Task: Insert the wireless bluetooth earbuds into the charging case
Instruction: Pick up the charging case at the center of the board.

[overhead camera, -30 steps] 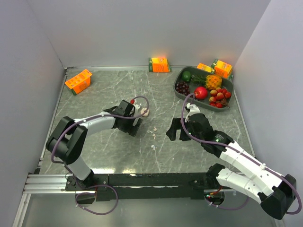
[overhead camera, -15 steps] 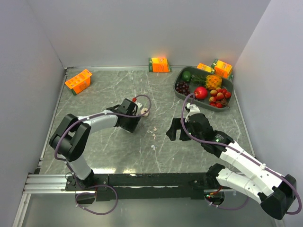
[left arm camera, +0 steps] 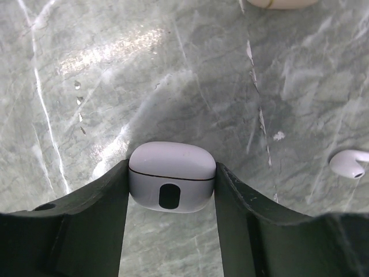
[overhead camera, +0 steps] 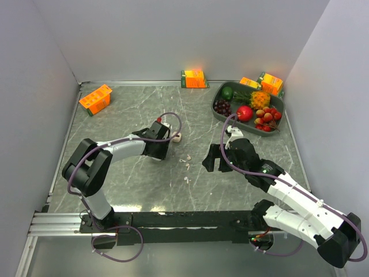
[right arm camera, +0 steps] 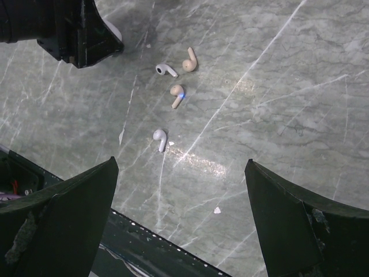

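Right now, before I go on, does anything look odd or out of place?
Nothing spilled or damaged. Four earbuds lie loose, one beige earbud glowing blue. The white case clamped in the left gripper looks closed, so its lid needs opening.

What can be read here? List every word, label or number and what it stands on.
On the orange cardboard cartons: print too small and blurred to read.
On the small white rounded plastic case: no lettering, only a dark oval mark.
No other text in view.
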Motion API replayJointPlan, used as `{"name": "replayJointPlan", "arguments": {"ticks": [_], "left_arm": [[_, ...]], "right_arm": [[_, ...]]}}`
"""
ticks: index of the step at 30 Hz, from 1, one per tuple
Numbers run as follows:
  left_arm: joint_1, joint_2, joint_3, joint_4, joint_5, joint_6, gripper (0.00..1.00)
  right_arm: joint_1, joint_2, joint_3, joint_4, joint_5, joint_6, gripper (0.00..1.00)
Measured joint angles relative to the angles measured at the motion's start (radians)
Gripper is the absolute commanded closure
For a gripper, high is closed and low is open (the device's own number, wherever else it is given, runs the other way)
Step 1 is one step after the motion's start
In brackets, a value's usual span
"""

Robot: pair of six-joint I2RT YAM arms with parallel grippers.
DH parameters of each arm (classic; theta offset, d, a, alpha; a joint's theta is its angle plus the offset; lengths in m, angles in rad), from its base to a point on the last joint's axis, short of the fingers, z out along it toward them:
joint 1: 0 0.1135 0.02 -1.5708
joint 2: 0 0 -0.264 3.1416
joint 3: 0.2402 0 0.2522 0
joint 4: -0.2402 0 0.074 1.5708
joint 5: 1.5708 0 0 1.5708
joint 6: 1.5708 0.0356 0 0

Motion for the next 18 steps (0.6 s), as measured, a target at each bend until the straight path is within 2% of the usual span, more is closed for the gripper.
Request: {"name": "replayJointPlan", "arguments": {"ticks": [3, 6, 13, 16, 18], "left_arm": [[-0.003, -0.002, 0.0, 0.0, -0.018, -0.033, 0.3], [-0.004, -0.004, 0.0, -0.007, -0.035, -0.053, 0.23], [-0.004, -0.008, 0.0, -0.033, -0.051, -0.088, 0.22], [-0.012, -0.01, -0.003, -0.035, -0.06, -0.108, 0.26], [-0.02, -0.014, -0.009, -0.033, -0.06, -0.114, 0.33]], "right_arm": [[0.0, -0.001, 0.0, 0.0, 0.0, 0.005, 0.0], [0.0, -0.002, 0.0, 0.0, 0.0, 0.01, 0.0], [0.0, -0.002, 0.0, 0.0, -0.003, 0.022, 0.0], [0.0, -0.002, 0.0, 0.0, -0.004, 0.023, 0.01], [0.0, -0.002, 0.0, 0.0, -0.003, 0.022, 0.0]]}}
